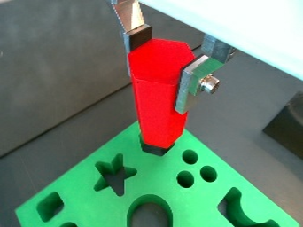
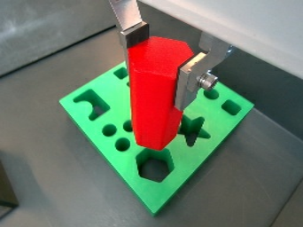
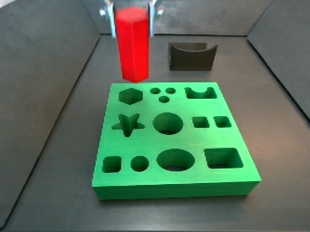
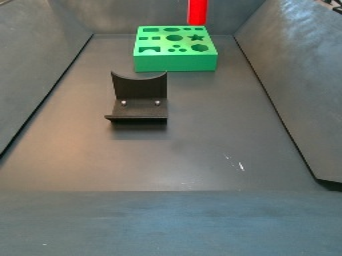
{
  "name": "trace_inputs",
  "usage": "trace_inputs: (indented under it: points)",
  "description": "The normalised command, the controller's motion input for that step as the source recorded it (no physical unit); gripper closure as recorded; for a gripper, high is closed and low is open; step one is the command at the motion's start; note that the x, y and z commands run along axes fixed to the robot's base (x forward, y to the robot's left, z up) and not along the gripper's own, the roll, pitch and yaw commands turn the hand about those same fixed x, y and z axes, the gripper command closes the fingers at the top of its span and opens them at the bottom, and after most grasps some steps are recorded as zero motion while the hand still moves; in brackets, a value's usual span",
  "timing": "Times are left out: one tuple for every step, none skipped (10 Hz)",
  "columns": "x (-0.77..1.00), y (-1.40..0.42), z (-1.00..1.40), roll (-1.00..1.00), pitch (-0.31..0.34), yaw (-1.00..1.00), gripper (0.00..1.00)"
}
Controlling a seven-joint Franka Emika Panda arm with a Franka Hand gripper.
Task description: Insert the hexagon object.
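The gripper [image 1: 166,60] is shut on the red hexagon object [image 1: 158,89] near its top and holds it upright. It shows in both wrist views [image 2: 154,97] and in both side views [image 3: 132,43] [image 4: 197,10]. The silver fingers [image 2: 193,75] press two opposite faces. The peg's lower end hangs a little above the green block [image 3: 182,186], over the corner with the hexagonal hole [image 3: 130,94] [image 2: 154,166]. In a wrist view the peg hides most of that hole. The block has several other shaped holes, among them a star [image 1: 115,173].
The dark fixture [image 3: 190,56] [image 4: 136,97] stands on the grey floor apart from the green block [image 4: 175,50]. Sloping grey walls [image 4: 287,90] enclose the floor on all sides.
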Motion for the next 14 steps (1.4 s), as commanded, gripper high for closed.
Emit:
trace_inputs:
  points:
    - [-0.08, 0.02, -1.00, -0.07, -0.133, 0.04, 1.00]
    - [-0.18, 0.00, -0.94, -0.06, -0.120, 0.00, 1.00]
    - [-0.21, 0.00, -0.86, -0.01, -0.084, -0.02, 1.00]
    - [-0.10, 0.00, -0.77, 0.00, -0.011, -0.01, 1.00]
    - [0.01, 0.13, -0.75, 0.00, 0.000, 0.00, 1.00]
    - [0.17, 0.22, -0.69, 0.00, 0.074, 0.00, 1.00]
    - [0.26, 0.23, -0.66, 0.00, 0.114, 0.00, 1.00]
    - [0.08, 0.09, -0.65, 0.00, 0.057, -0.11, 1.00]
    - [-0.07, 0.00, -0.63, -0.02, 0.000, -0.34, 1.00]
    - [-0.30, 0.00, -0.68, -0.07, -0.039, -0.37, 1.00]
    - [-0.39, 0.00, -0.66, -0.08, -0.061, -0.41, 1.00]
    - [-0.43, 0.00, -0.61, -0.07, -0.066, -0.39, 1.00]
    - [-0.15, 0.04, -0.67, -0.08, -0.034, -0.06, 1.00]
    - [0.03, 0.12, -0.77, -0.08, 0.000, 0.00, 1.00]
